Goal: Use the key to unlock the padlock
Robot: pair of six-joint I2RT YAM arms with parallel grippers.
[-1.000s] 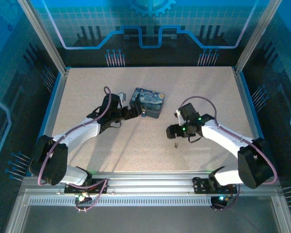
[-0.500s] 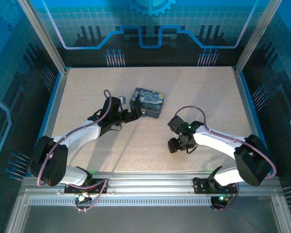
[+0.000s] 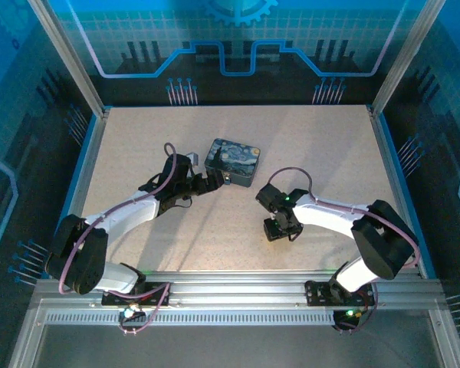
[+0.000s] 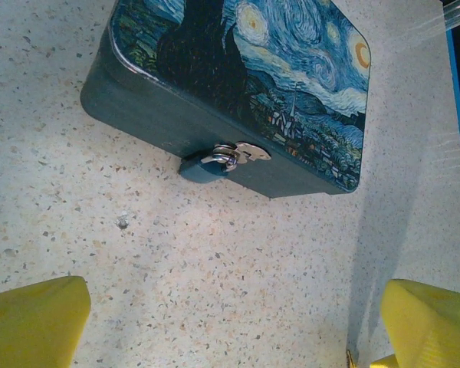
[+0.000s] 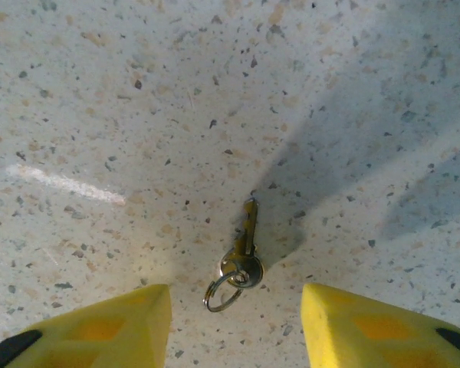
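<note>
A small dark blue padlock (image 4: 203, 166) hangs on the silvery latch (image 4: 236, 154) at the side of a dark blue tin printed with a starry-night painting (image 4: 291, 69) (image 3: 234, 161). My left gripper (image 4: 230, 341) (image 3: 211, 181) hovers just short of that side, wide open, with bare table between its yellow fingers (image 4: 31, 322). The key (image 5: 246, 244), with a small split ring (image 5: 221, 291) on its head, lies flat on the table. My right gripper (image 5: 236, 330) (image 3: 278, 230) points down over it, open, one yellow finger (image 5: 100, 330) on each side of the key's head, touching nothing.
The speckled tabletop (image 3: 215, 230) is bordered by a blue rim and metal frame posts (image 3: 65, 61). The right arm's forearm (image 3: 330, 211) stretches across the near right part of the table. An aluminium rail (image 3: 238, 284) runs along the near edge.
My right arm has swung toward the near edge and come down over the key, its jaws narrowing. The left gripper has barely shifted beside the tin.
</note>
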